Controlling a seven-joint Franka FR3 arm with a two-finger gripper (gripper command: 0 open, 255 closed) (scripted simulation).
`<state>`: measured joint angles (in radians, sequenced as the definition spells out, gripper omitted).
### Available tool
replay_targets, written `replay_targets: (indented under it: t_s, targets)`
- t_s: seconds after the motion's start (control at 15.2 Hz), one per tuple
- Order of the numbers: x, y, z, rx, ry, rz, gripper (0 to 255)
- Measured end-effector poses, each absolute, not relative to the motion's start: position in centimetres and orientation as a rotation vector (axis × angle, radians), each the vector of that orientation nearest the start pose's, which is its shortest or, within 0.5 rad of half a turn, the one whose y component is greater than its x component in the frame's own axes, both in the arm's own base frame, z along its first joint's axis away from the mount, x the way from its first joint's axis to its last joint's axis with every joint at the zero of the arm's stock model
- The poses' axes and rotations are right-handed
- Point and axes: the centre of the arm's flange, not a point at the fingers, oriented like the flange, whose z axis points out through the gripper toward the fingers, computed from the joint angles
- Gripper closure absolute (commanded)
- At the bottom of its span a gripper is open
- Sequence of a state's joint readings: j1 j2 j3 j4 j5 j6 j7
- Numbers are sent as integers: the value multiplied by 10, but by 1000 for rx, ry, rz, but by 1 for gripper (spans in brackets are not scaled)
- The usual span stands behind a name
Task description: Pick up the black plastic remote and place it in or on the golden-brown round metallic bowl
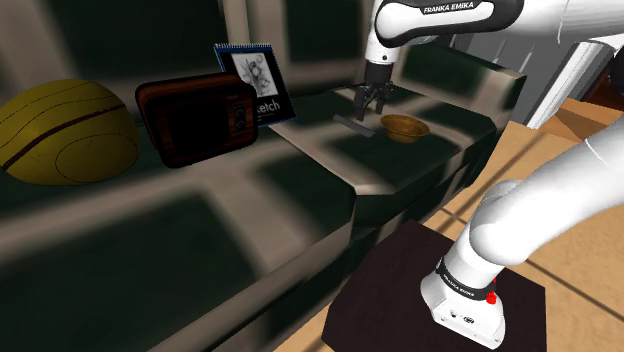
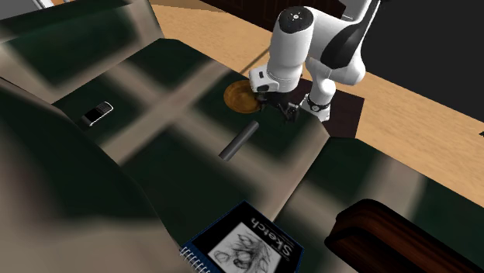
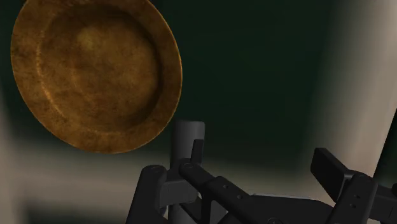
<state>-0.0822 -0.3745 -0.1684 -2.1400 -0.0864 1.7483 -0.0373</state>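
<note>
**Spotter:** Green and beige checks cover the couch point(image 1: 330, 165) in front of you. The white arm point(image 1: 540, 215) reaches over it from the dark stand point(image 1: 385, 290).

**Operator:** What's on it?

**Spotter:** At the shoulder view's far left is a yellow cushion point(image 1: 65, 133). Right of that are a red-brown box point(image 1: 200, 120) and a blue-edged sketch pad point(image 1: 255, 85).

**Operator:** My targets?

**Spotter:** The golden-brown bowl point(image 1: 405, 127) sits on the seat. The dark grey remote point(image 1: 352, 122) lies flat just beside it, on its left in that view.

**Operator:** The claw?

**Spotter:** Your gripper point(image 1: 375, 103) hangs above the remote's end nearest the bowl. Its fingers are spread wide and clasp nothing.
</note>
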Motion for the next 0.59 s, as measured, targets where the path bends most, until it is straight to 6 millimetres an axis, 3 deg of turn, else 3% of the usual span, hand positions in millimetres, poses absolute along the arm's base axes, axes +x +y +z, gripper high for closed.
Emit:
replay_targets:
  t_s: [0.46, 0.59]
  targets:
    - [472, -207, 520, -3058, 410, 28, 0]
    - [484, -221, 511, -3041, 432, 25, 0]
